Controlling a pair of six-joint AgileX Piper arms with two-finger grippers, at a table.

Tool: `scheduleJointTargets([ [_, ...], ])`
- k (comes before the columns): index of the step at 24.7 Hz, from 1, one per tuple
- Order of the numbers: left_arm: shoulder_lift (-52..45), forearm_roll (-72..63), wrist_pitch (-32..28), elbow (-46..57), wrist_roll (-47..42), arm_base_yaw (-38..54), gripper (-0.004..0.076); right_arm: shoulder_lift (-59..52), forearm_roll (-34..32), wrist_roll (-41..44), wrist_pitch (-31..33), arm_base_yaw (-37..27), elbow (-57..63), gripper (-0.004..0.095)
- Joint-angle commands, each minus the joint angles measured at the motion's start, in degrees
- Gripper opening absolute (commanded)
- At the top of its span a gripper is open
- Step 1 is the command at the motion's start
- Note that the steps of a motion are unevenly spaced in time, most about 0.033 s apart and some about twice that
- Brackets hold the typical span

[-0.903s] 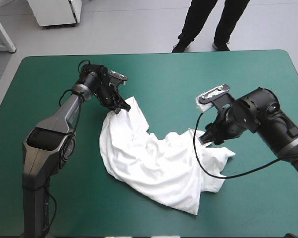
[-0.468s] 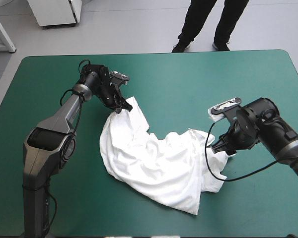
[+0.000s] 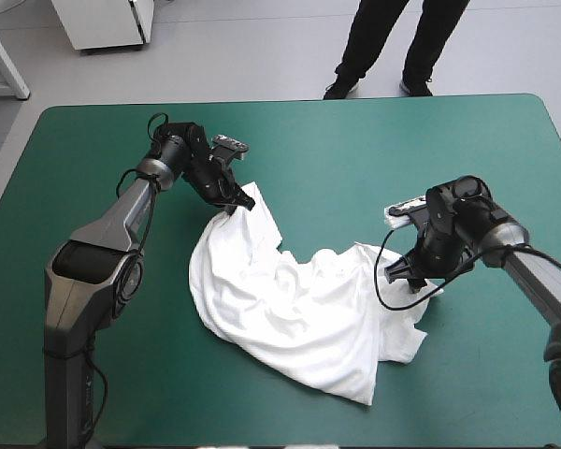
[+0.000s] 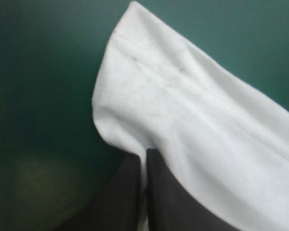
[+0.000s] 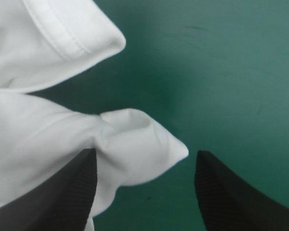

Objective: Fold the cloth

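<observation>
1. The T-shirt [image 3: 299, 313] is shown crumpled and not yet spread. It lies across the middle of the bench [image 3: 355, 150], running from a raised end toward the bench's far-left corner to a bunched end toward its right edge.
2. The left claw [image 3: 235, 206] is clenched on a stitched edge of the cloth at the raised end. In the left wrist view its fingers [image 4: 127, 197] are seen almost met, with a sliver of fabric between them.
3. The right claw [image 3: 414, 281] is released. In the right wrist view its fingers stand apart on either side of a pointed cloth corner [image 5: 144, 139], which is not yet gripped.
4. The step in hand is judged to be the taking of a second hold, so that the garment may be drawn flat before any fold is made.
5. For the next move, the right claw would need to be advanced slightly and clenched on the pointed corner, so that an edge is caught rather than a bunch.
6. Two things cannot be made out:
   - which edges are sleeve, hem or neckline;

   - how the layers lie beneath the heap.
</observation>
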Motion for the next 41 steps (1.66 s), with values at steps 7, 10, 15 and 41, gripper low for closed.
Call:
scheduleJointTargets([
  [7,0.13,-3.19,4.14,0.49,1.24,-1.09,-0.0022,6.76,4.15,-1.70,-1.82,-1.34,-1.43,0.0507],
  [10,0.13,-3.18,4.35,0.11,1.71,-1.09,-0.0022,8.81,6.60,-2.87,-1.82,-1.62,-1.43,0.0462],
  [15,0.13,-3.07,4.35,-3.24,1.97,-1.09,-0.0022,9.37,10.31,-6.36,-1.78,-1.62,-1.31,-0.0023],
  [41,-74.09,26.43,-18.20,-5.21,-7.46,-1.09,-0.0022,-29.01,-14.35,1.41,3.49,-1.97,-53.43,-0.0013],
])
